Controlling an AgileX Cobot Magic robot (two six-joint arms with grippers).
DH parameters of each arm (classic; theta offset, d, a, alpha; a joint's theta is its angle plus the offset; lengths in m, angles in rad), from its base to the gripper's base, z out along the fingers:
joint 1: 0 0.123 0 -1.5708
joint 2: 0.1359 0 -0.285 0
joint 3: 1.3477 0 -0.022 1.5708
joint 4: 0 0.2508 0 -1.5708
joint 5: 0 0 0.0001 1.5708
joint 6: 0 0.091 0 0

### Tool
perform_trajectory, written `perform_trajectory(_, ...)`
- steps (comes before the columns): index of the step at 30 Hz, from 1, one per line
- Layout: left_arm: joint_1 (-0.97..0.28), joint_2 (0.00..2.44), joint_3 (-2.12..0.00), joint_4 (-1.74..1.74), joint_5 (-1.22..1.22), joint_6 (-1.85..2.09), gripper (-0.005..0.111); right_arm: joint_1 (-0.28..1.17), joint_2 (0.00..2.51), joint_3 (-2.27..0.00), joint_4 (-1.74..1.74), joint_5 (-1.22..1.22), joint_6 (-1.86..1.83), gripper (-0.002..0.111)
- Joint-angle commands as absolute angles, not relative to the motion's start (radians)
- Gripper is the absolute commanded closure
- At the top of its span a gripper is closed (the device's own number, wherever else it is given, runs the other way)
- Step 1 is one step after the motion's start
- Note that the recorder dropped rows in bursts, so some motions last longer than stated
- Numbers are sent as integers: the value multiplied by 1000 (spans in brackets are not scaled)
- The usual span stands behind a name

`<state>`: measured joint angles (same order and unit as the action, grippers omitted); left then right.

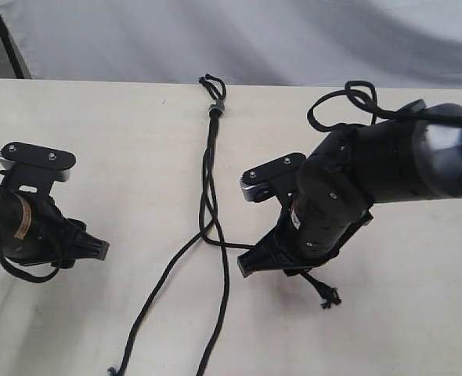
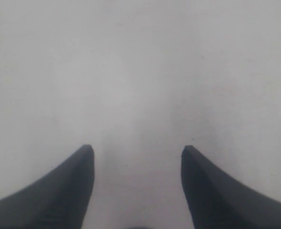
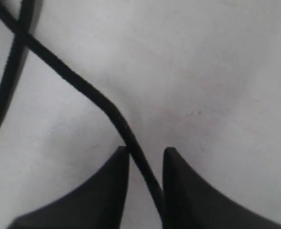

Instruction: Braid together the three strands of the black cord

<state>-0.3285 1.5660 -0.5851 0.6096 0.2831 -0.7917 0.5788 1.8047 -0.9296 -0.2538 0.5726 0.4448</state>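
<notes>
The black cord (image 1: 212, 141) lies long-ways down the middle of the bench (image 1: 121, 157), from the far edge to the near edge. Its knot (image 1: 214, 107) sits close to the far edge, with little loops pointing at that edge. From the knot the three strands (image 1: 208, 184) run side by side toward the near edge. About halfway down they split. One strand bends off toward the near left corner. One goes almost straight to the near edge. The third strand (image 1: 235, 245) crosses another one and turns toward the right edge, into the right hand (image 1: 250, 264).

The right hand is low over the bench, just right of the cord. Its two fingers (image 3: 107, 195) are nearly together, with only a thin gap. The third strand runs through that gap. Its frayed tip (image 1: 326, 298) pokes out behind the hand.

The left hand (image 1: 98, 251) is by the left edge, well apart from the cord. Its fingers (image 2: 64, 195) are about half open, and only bare bench shows between them.
</notes>
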Motion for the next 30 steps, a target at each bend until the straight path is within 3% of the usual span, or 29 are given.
perform_trajectory(1,-351,1558,-578,540,249,-760,54,572,1817,-929,-296,588,493,56)
perform_trajectory(6,-485,1541,-588,540,239,-747,54,572,1740,-940,-438,634,499,40)
perform_trajectory(12,-729,1523,-695,428,249,-698,54,565,1593,-982,-922,762,895,38)
perform_trajectory(16,-873,1621,-808,385,388,-629,54,500,1512,-993,-1088,799,1100,38)
perform_trajectory(25,-920,1857,-987,164,544,-481,54,313,1494,-976,-1029,703,1100,38)
perform_trajectory(30,-920,1913,-1038,47,560,-350,54,281,1494,-976,-1010,661,1085,38)
